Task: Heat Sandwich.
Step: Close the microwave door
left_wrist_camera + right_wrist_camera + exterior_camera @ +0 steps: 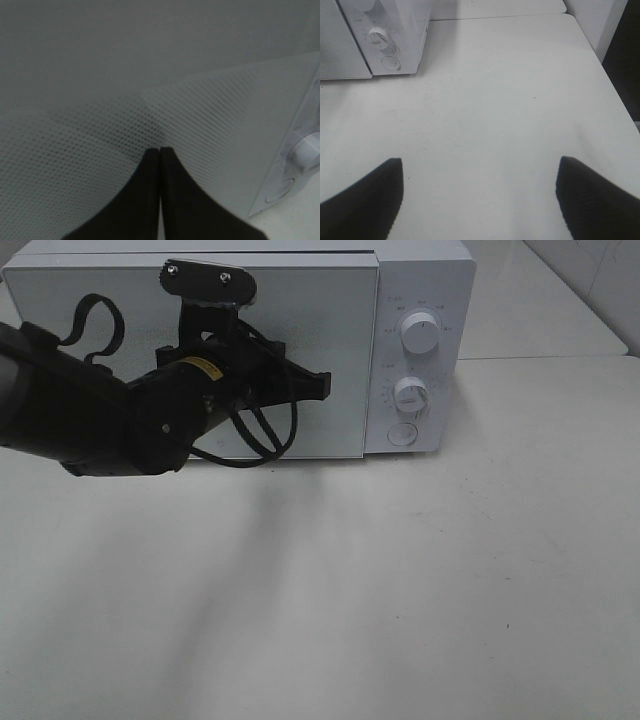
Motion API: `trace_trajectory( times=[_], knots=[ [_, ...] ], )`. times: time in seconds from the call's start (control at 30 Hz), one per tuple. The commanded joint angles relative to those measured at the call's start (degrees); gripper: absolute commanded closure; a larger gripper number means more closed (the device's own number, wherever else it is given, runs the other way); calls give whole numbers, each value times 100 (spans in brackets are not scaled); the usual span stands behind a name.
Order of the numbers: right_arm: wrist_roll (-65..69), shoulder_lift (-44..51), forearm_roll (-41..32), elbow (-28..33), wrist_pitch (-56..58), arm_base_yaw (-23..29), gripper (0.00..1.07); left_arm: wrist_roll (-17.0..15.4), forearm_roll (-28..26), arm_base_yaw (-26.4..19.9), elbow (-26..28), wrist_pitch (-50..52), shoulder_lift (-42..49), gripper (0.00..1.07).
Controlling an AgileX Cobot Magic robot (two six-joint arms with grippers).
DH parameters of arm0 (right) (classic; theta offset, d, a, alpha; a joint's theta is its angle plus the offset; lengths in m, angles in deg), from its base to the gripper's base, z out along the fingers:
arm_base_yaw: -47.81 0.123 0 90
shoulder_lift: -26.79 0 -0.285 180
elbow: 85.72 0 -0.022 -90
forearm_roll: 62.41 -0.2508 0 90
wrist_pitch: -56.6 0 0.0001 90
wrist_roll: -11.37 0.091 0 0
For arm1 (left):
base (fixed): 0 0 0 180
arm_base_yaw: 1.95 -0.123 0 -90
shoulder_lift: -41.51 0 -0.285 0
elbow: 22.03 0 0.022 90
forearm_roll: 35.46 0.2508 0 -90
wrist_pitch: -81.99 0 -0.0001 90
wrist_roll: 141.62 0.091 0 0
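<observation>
While the left gripper [324,387] hangs in front of the white microwave [420,280], its two black fingers are pressed together with no gap and nothing between them. The wrist view shows the tips close against the dotted mesh of the door [120,320], though whether they touch it cannot be told. The door is slightly ajar, its edge standing a little out from the control panel on the right side of the oven. That panel carries an upper knob [421,333], a lower knob [411,393] and a round button [401,434] under them. The gripper points toward the panel side of the door, and a loop of black cable [262,445] sags beneath the wrist. The right gripper [480,162] is outside the high view. In its own camera its jaws are spread wide and hold nothing, hovering over the bare white table [420,590] well apart from the microwave's front corner. The sandwich shows in none of the views — where it sits cannot be told, and the door mesh gives no look inside.
</observation>
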Motion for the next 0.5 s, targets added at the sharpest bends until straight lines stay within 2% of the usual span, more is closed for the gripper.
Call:
trace_trajectory(
  times=[0.03, 0.1, 0.17, 0.2, 0.3, 0.5],
  knots=[
    [-52, 155, -6, 23, -69, -34, 31, 183, -390, -86, 372, 189, -80, 107],
    [-52, 155, -6, 23, -69, -34, 31, 252, -458, -109, 453, 178, -103, 107],
    [-52, 155, -6, 23, -69, -34, 31, 498, -676, -109, 665, 166, -195, 107],
    [-52, 155, -6, 23, -69, -34, 31, 498, -676, -109, 665, 166, -195, 107],
    [-52, 155, -6, 23, -69, -34, 31, 768, -728, -126, 848, 126, -275, 107],
    [-52, 155, -6, 23, -69, -34, 31, 779, -693, -69, 848, -372, -115, 107]
  ],
)
